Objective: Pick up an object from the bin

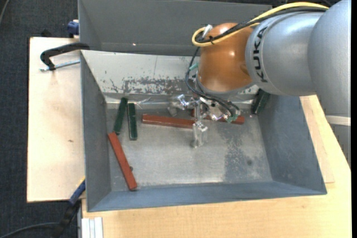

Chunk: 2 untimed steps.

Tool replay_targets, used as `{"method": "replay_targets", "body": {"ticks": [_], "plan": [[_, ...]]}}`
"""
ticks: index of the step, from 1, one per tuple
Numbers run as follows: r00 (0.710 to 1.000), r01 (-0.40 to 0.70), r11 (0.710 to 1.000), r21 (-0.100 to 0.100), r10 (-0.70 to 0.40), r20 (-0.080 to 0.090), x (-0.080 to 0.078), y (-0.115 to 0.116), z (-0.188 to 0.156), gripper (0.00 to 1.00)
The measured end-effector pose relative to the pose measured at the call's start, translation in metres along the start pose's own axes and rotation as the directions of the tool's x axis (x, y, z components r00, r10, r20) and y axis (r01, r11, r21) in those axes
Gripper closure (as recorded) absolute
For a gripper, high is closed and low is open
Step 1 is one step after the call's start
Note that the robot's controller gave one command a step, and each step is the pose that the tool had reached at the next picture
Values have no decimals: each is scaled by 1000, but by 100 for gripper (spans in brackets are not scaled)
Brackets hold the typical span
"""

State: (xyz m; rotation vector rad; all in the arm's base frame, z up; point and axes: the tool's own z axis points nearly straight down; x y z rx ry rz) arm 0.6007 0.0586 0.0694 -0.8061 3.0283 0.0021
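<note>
Silver arm (pixel 301 53), bulky and close to the back wall of the bin (pixel 290 136), could scrape that wall. The long red-brown bar (pixel 164 120) along the back may slide away if nudged. The arm reaches in from the right, wrist bent down, and the gripper (pixel 198 132) hangs at that bar's front edge; spread or pressed together, I cannot tell.

Paired sticks (pixel 125 119) left, slanted stick (pixel 121 161) before them, third stick (pixel 166 120) to their right.
</note>
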Motion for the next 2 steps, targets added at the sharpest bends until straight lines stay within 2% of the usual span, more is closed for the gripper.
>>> {"method": "replay_targets", "body": {"ticks": [1, 2], "plan": [[1000, -1, 1000, 0, 1, -2, 1, 0, -2, 100], [995, 101, 995, 0, -101, -2, 39, 30, -132, 100]]}}
